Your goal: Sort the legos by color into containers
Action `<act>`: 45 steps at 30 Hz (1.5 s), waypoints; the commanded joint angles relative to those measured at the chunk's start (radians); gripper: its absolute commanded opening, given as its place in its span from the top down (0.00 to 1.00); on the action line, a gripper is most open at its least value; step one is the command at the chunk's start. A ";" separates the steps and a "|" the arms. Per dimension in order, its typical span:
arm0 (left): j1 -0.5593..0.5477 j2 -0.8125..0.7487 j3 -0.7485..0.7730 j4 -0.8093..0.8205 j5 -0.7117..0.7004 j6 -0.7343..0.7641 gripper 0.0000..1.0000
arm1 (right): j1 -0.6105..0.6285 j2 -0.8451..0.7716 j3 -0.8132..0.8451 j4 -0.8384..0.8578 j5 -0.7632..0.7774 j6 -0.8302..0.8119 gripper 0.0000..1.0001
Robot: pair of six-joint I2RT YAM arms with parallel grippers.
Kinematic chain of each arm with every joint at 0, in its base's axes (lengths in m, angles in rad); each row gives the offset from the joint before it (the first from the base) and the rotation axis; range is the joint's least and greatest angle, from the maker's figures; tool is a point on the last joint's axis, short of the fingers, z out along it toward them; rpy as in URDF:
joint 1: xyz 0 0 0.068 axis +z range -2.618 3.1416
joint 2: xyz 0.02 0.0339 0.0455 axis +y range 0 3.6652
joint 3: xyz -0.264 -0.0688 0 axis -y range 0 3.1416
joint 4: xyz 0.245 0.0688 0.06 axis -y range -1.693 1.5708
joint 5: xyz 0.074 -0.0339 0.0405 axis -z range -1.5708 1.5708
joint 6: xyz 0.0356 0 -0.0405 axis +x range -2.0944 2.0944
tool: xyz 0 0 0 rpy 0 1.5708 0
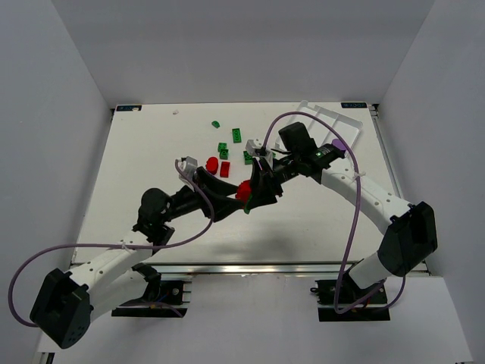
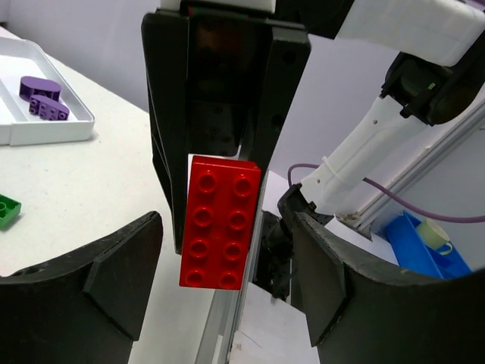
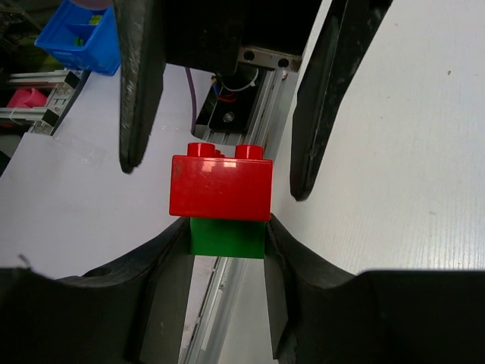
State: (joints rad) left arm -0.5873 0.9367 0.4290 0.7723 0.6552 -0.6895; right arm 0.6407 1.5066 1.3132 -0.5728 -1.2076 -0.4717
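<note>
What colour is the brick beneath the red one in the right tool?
Green. The lower brick shows best in the right wrist view.

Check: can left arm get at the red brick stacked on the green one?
Probably yes. The right arm clamps the green brick in its jaws, leaving the red brick bare at the sides; the left arm has its jaws open either side of it.

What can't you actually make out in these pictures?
Top view: the right arm covers much of the white tray, so its contents mostly cannot be seen.
Left wrist view: the red brick hides the green brick attached to it.
Left wrist view: the picture's left edge cuts off the tray and a loose green lego.
</note>
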 commanded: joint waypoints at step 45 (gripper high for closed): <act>-0.003 0.016 0.125 -0.305 -0.284 0.091 1.00 | -0.301 0.230 0.087 0.470 1.162 0.478 1.00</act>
State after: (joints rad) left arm -0.5945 0.9180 0.5644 0.4103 0.3912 -0.5194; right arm 0.3714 1.6684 1.3281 -0.1726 -0.2077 -0.0856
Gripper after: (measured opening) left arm 0.450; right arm 0.431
